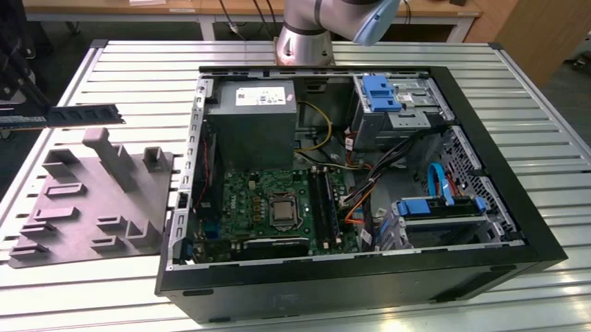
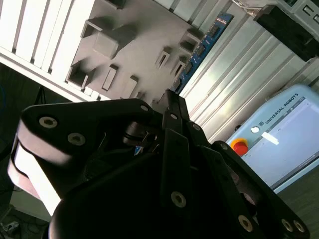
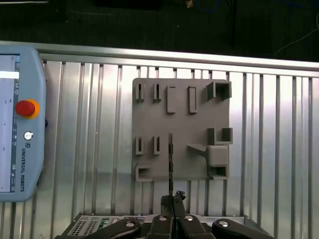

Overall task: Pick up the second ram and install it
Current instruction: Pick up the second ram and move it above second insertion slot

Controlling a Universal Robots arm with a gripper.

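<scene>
My gripper (image 1: pixel 28 121) is shut on the second ram (image 1: pixel 88 114), a thin dark-blue stick with black chips, held level in the air at the exterior view's left. It hangs above the far end of the grey moulded tray (image 1: pixel 83 207), outside the open computer case (image 1: pixel 369 277). In the first wrist view the ram (image 3: pixel 170 159) shows edge-on, running out from the closed fingertips (image 3: pixel 172 203) over the tray (image 3: pixel 179 104). In the second wrist view the ram (image 2: pixel 199 50) extends from the gripper (image 2: pixel 172 99) past the tray (image 2: pixel 134 45). The memory slots (image 1: pixel 323 200) lie beside the processor socket.
The case lies open on a slatted metal table (image 1: pixel 526 90), with the grey power supply (image 1: pixel 249 131), blue drive brackets (image 1: pixel 378 93) and loose cables inside. A teach pendant (image 3: pixel 20 119) with a red stop button rests on the table beyond the tray. The arm's base (image 1: pixel 305 34) stands behind the case.
</scene>
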